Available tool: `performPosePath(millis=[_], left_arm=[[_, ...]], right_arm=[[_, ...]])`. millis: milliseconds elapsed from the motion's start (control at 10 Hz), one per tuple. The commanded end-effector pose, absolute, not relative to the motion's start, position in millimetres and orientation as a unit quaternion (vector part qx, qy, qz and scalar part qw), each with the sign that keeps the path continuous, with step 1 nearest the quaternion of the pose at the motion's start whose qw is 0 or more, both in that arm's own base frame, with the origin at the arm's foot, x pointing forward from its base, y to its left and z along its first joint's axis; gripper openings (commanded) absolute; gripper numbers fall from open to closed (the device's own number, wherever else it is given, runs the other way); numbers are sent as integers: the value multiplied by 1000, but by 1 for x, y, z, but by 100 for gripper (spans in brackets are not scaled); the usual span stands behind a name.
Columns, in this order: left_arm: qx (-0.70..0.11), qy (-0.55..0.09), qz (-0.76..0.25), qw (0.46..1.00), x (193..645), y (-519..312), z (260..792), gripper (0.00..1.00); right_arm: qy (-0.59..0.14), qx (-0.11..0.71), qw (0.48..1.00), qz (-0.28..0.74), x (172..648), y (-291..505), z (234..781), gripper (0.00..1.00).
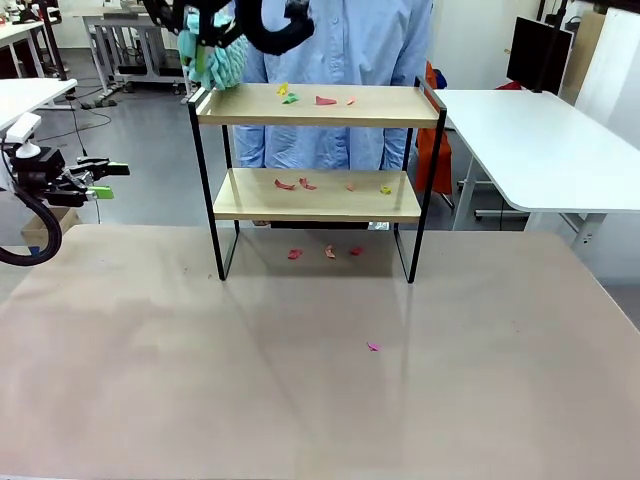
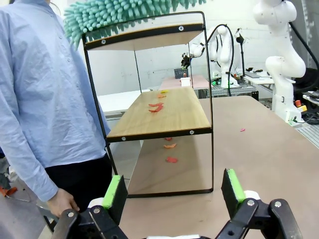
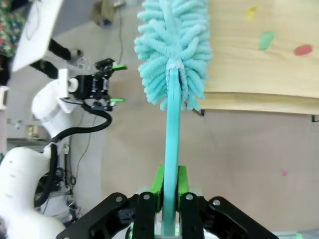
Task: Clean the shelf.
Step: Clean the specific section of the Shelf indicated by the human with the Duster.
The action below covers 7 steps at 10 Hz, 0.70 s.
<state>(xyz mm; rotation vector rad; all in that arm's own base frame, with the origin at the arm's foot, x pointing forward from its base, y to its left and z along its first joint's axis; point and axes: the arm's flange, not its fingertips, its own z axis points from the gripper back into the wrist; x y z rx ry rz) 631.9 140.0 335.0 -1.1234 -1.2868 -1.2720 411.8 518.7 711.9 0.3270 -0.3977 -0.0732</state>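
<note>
At the far middle of the beige table top (image 1: pixel 300 400), the small two-tier shelf of light wood boards in a thin black metal frame (image 1: pixel 395 106) is seen standing upright. A person in a light blue shirt (image 1: pixel 340 50) is just behind it. Small coloured paper scraps (image 1: pixel 326 100) are noted on the top board, on the lower board and on the table beneath. One stray scrap lies nearer the robot.

The right gripper (image 3: pixel 169 185) is clamped on the flat handle of a fluffy teal microfibre duster (image 3: pixel 172 55). The duster's head is placed over the left end of the top board; contact with the wood cannot be confirmed. The left gripper (image 2: pixel 174 191) is held with jaws spread wide and nothing between them, off to the shelf's left end and apart from it.

Handling, as judged:
- The shelf is taken to be light and stiff, with smooth boards.
- On its thin frame it could be slid or tipped by a sideways sweep.
- If steadying is needed, a black upright or the end of the top board is judged the best hold.
- The soft duster head should be forgiving.
</note>
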Motion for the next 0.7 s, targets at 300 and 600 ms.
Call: performPosePath(millis=[300, 600], left_arm=[[-459, -527, -527, 484, 631, 140, 337, 100], [-459, -527, -527, 484, 631, 140, 337, 100]], right_arm=[[-161, 132, 977, -46, 408, 537, 697, 13], [-179, 127, 975, -41, 409, 529, 688, 13]])
